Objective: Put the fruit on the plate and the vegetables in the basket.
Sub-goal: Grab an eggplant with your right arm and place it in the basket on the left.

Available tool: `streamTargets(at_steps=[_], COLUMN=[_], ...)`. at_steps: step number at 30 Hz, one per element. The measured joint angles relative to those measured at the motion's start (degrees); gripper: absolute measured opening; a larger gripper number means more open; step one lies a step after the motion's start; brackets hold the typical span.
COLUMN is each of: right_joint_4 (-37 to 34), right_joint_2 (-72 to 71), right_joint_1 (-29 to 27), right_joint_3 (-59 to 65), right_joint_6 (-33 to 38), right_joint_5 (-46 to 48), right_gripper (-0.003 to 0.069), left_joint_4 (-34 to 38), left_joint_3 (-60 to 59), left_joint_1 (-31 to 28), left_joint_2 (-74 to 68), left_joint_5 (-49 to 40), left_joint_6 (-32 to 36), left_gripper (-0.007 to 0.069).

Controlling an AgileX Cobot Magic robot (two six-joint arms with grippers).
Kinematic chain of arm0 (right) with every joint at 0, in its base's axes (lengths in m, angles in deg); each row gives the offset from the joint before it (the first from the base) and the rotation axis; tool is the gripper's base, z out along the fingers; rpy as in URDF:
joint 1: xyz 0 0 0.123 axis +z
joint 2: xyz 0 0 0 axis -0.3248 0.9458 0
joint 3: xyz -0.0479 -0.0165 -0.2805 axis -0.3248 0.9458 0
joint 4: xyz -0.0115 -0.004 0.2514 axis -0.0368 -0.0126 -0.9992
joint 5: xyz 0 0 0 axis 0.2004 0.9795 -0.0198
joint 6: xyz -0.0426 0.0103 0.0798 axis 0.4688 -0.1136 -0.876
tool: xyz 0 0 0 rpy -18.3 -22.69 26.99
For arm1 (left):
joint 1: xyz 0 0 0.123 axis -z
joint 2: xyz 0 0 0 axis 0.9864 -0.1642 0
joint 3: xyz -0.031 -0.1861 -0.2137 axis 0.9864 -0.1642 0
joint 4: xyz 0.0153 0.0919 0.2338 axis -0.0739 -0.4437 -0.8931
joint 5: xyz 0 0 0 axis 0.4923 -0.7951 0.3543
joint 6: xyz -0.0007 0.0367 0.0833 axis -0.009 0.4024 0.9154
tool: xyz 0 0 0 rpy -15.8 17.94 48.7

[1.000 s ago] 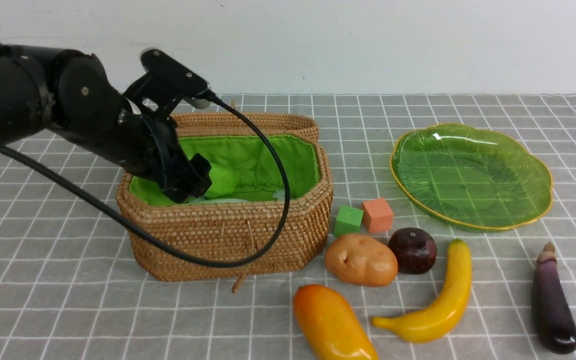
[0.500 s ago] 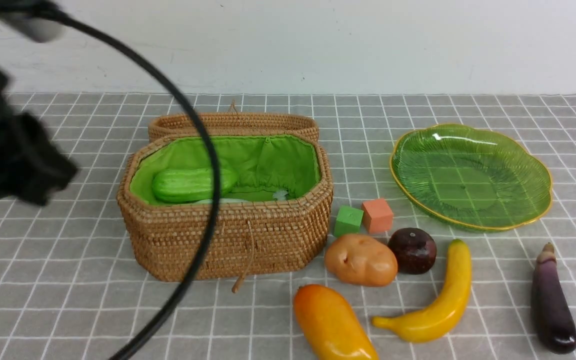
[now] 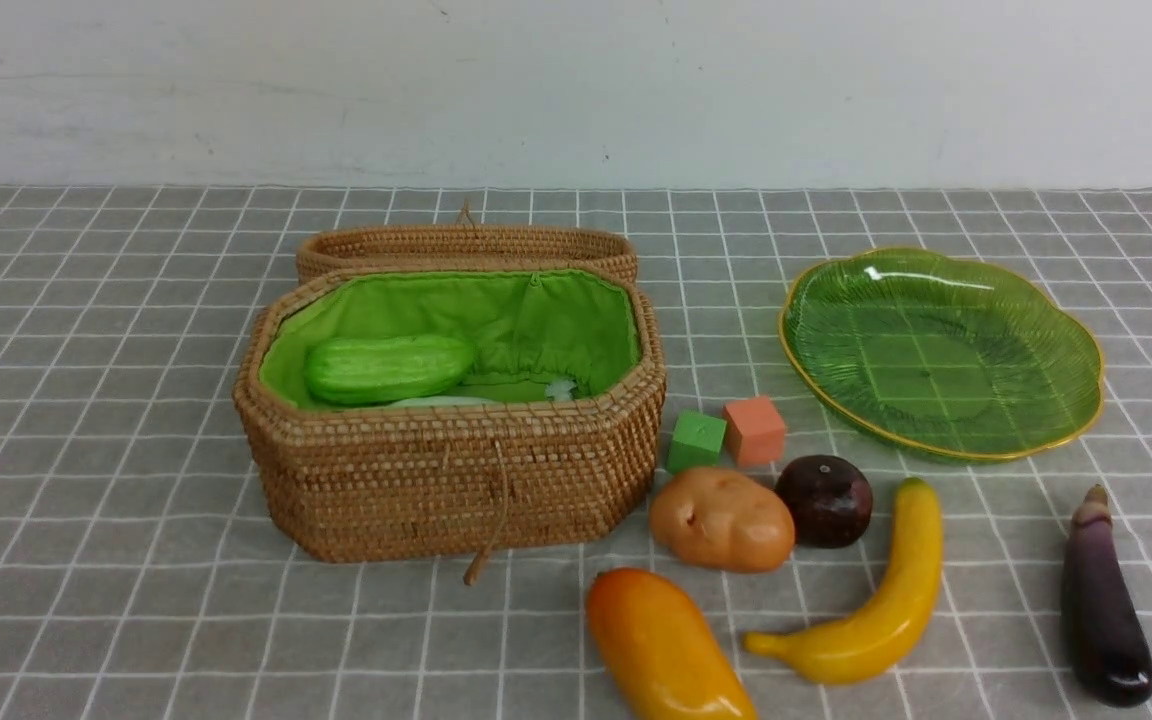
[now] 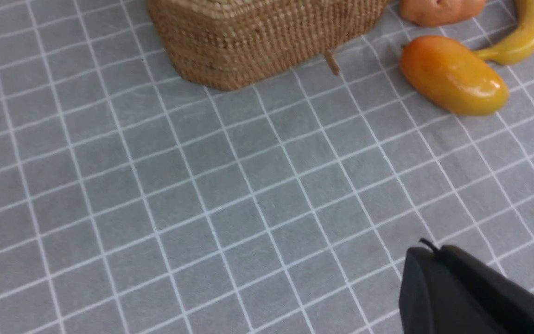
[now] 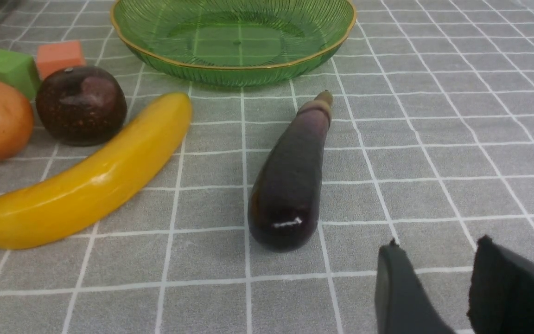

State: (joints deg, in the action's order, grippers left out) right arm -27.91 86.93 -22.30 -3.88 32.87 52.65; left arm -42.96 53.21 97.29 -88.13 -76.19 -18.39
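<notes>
The woven basket stands open with the green cucumber lying inside and a sliver of white radish beside it. The green plate holds nothing. On the cloth lie the potato, maroon fruit, banana, mango and eggplant. My left gripper is shut and holds nothing, high over bare cloth short of the basket and mango. My right gripper is open above the cloth, in front and to the right of the eggplant. Neither arm shows in the front view.
The basket's lid leans behind it. A green cube and an orange cube sit between basket and plate, close to the potato. A loose cord hangs from the basket's front.
My left arm has pulled up and leftward out of the basket and left the front view, leaving the cucumber inside. Its jaws have closed. The right gripper has not moved.
</notes>
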Motion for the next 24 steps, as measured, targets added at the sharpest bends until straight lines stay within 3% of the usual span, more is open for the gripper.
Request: streamTargets(at_steps=[16, 24], right_joint_4=[0.0, 0.0], right_joint_2=[0.0, 0.0], right_joint_1=[0.0, 0.0], right_joint_3=[0.0, 0.0], right_joint_6=[0.0, 0.0], right_joint_5=[0.0, 0.0], right_gripper=[0.0241, 0.0241], left_joint_4=[10.2, 10.1], left_joint_3=[-3.0, -3.0], left_joint_1=[0.0, 0.0], left_joint_2=[5.2, 5.2], left_joint_5=[0.2, 0.2], left_joint_6=[0.0, 0.0], left_gripper=[-0.0013, -0.0013])
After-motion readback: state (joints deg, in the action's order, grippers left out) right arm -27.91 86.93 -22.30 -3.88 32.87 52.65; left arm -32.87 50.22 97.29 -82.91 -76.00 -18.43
